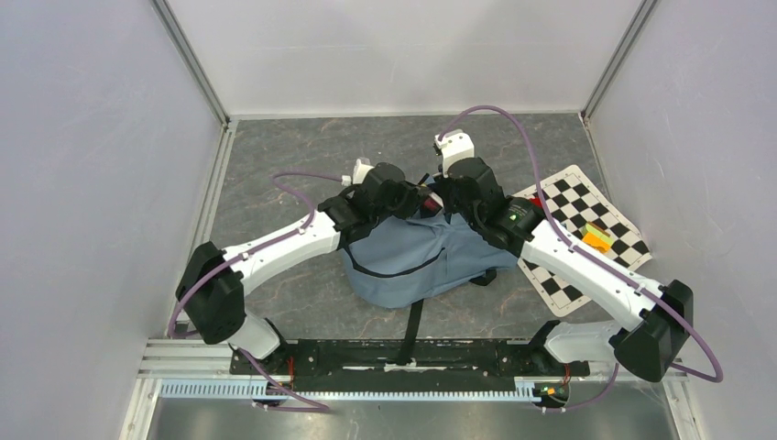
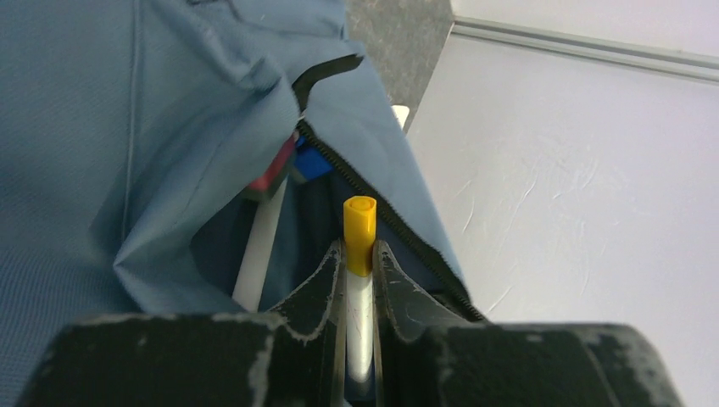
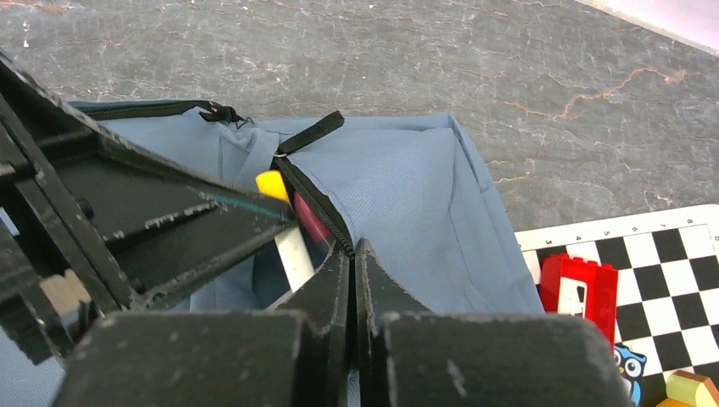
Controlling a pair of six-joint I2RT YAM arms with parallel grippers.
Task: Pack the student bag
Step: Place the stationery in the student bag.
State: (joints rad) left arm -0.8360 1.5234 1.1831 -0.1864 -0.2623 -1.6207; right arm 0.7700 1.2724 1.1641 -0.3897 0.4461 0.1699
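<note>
Mid-insertion: the left gripper (image 2: 359,263) pinches a yellow-capped marker (image 2: 359,220), with the open student bag (image 2: 102,136) just ahead of its jaws. The right gripper (image 3: 353,254) clamps the bag's edge. Next, I reckon: push in, release.

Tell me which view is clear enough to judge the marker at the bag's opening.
Left wrist: the yellow-capped marker in the left gripper is crisp; the student bag interior is dark, with little detail. Right wrist: the right gripper body is soft, zipper edge sharp. Top external: even light, no glare, but the arms cover the bag's mouth.
</note>
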